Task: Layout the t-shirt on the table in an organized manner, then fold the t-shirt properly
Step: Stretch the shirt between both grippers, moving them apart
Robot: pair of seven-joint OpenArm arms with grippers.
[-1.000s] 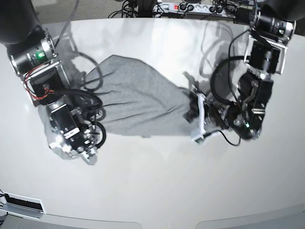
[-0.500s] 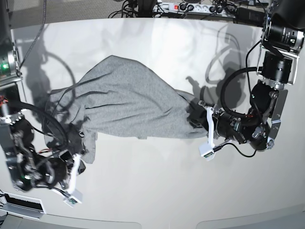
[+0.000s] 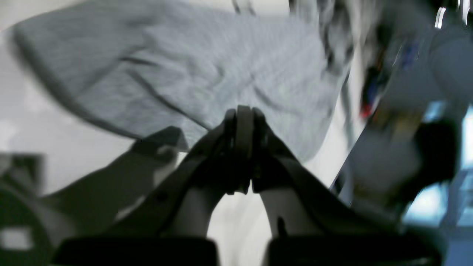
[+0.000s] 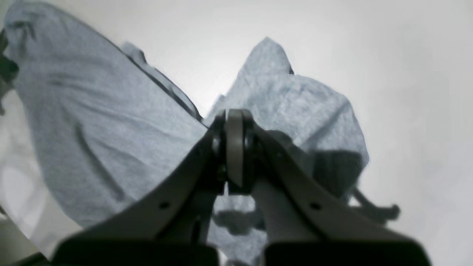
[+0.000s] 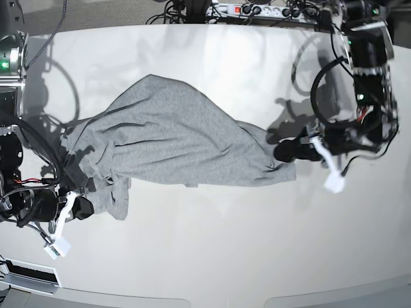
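Observation:
The heather-grey t-shirt (image 5: 173, 141) lies crumpled in a long band across the table (image 5: 225, 250), with no lettering showing. My left gripper (image 5: 280, 151) is at the shirt's right end. In the left wrist view its fingers (image 3: 240, 111) are pressed together and the t-shirt (image 3: 184, 66) lies loose beyond the tips. My right gripper (image 5: 87, 206) is at the bunched lower-left corner. In the right wrist view the right gripper (image 4: 234, 114) is shut where two lobes of the t-shirt (image 4: 111, 129) meet.
A power strip with cables (image 5: 257, 9) runs along the table's far edge. A dark fitting (image 5: 29, 274) sits at the near left edge. Small white blocks hang by each wrist (image 5: 334, 183) (image 5: 56, 247). The other arm (image 3: 399, 147) shows blurred in the left wrist view.
Both arms moved outward, the right one toward the near left edge and the left one to the right. The shirt stayed almost as it lay between them.

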